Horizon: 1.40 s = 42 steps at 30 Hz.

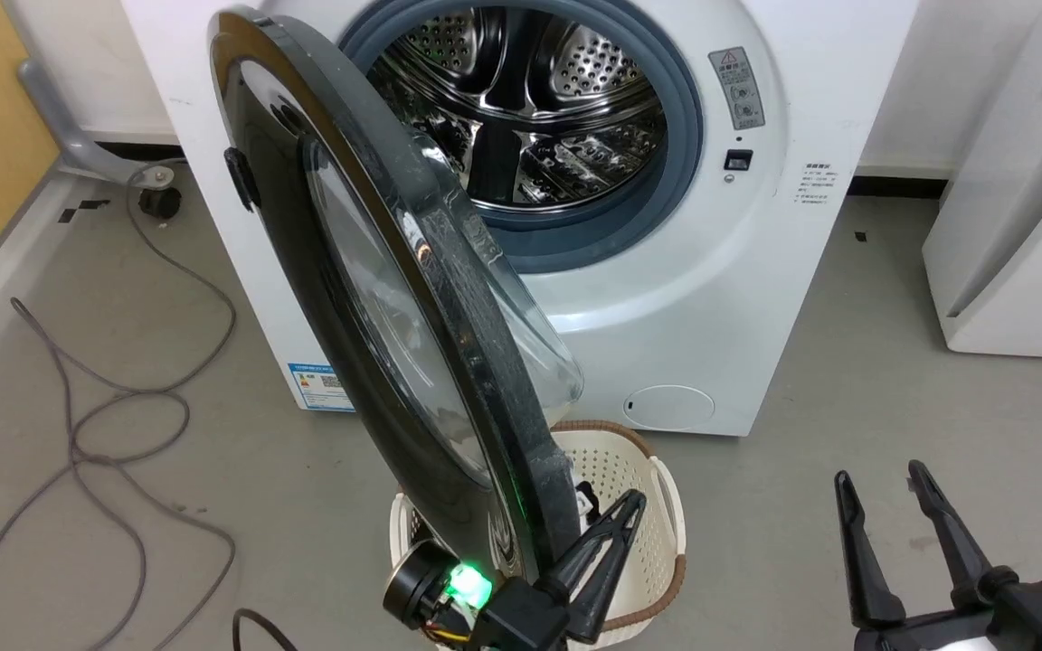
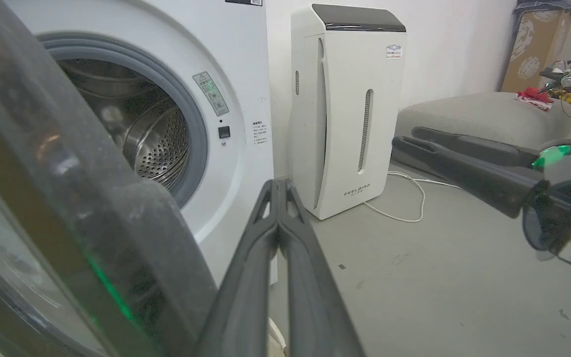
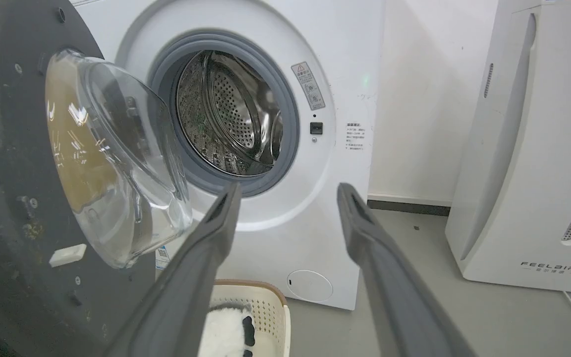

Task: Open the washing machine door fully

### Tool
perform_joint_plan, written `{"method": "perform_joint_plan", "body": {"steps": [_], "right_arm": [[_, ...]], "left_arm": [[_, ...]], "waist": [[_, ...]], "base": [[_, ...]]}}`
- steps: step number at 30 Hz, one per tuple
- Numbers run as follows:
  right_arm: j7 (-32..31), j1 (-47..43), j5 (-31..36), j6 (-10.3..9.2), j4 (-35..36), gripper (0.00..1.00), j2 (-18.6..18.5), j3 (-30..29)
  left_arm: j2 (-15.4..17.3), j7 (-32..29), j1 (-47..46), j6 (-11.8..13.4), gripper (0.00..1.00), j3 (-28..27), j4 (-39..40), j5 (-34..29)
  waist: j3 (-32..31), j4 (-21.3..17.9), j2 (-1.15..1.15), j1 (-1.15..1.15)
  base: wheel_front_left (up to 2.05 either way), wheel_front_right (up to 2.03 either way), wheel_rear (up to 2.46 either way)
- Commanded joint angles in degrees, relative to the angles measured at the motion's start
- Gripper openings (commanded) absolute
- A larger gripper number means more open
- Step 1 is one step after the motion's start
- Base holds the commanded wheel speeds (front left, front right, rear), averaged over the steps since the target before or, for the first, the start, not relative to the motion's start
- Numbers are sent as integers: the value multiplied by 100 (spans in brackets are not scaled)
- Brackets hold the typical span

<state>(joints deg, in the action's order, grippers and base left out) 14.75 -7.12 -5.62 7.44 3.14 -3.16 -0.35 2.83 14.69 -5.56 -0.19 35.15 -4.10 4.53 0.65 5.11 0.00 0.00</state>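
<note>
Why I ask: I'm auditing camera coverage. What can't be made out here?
Head view: most of the basket and its contents, hidden behind the door and the left tool.
Head view: the warning label wording, too small to read.
Head view: the white appliance, cut off by the right edge.
Left wrist view: whether the left tool touches the door, whose rim is blurred close up.

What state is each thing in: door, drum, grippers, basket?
washing machine door: open, swung well out from the front.
drum: exposed, looks empty.
left gripper: shut, beside the door's lower rim, contact unclear.
right gripper: open, holding nothing.
basket: upright under the door, white and black item inside.
filter cover: closed.
</note>
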Motion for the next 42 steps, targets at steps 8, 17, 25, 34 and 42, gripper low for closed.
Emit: {"method": "perform_joint_plan", "body": {"steps": [8, 17, 25, 34, 42], "right_arm": [[25, 58, -9, 5, -50, 100, 28, 61], [25, 21, -62, 5, -71, 100, 28, 59], [25, -27, -100, 5, -86, 100, 28, 116], [25, -48, -150, 5, -100, 100, 28, 155], [25, -53, -213, 5, -105, 100, 28, 190]], "left_arm": [[6, 31, -89, 163, 0, -98, -420, 290], [6, 31, 105, 213, 0, -386, -231, 185], [21, 31, 326, -18, 0, -462, -8, -16], [127, 31, 594, -89, 0, -481, 193, -179], [314, 31, 796, -87, 0, -513, 389, -256]], "waist": [[47, 49, 0, 0], [-12, 229, 0, 0], [-42, 553, 0, 0], [-49, 1006, 0, 0], [-51, 1467, 0, 0]], "base": [[0, 0, 0], [0, 0, 0], [0, 0, 0], [0, 0, 0], [0, 0, 0]]}}
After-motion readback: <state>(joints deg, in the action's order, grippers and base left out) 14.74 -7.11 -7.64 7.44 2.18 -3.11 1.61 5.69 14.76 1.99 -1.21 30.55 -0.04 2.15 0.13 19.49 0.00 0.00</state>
